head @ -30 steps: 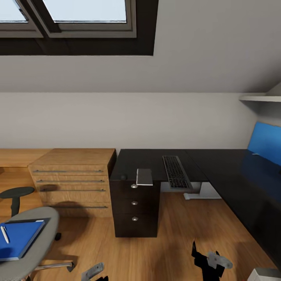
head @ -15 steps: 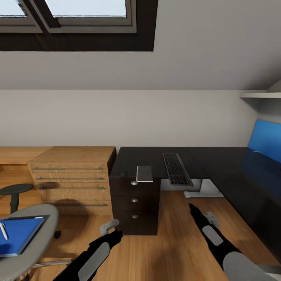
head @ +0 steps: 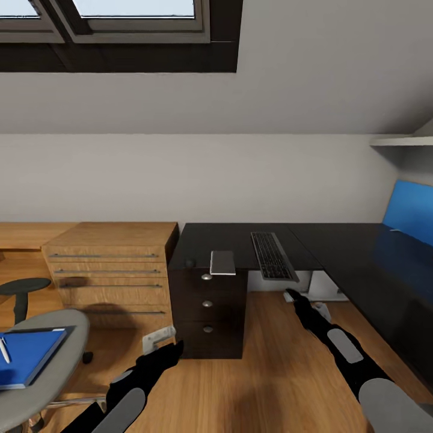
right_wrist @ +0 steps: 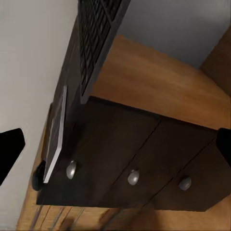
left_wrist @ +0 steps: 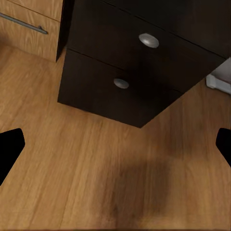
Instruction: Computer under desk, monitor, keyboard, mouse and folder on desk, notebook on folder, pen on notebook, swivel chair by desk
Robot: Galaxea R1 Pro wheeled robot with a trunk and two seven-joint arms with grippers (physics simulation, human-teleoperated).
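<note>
Well apart, keyboard (head: pixel 272 255) lies beyond right gripper (head: pixel 291 295).

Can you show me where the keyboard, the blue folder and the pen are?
keyboard (head: pixel 272 255), head view, middle of the keys
folder (head: pixel 25 356), head view, middle of the blue cover
pen (head: pixel 5 350), head view, middle of the white stick

The black-topped desk (head: pixel 337 240) is seen with the keyboard (head: pixel 272 255) overhanging its near edge, a grey notebook (head: pixel 223 262) (also overhanging) to its left, and the small dark mouse (head: pixel 190 262) furthest left.

On the swivel chair (head: pixel 57 361) seat, the blue folder (head: pixel 27 355) is laid, with the pen (head: pixel 5 349) on it.
</note>
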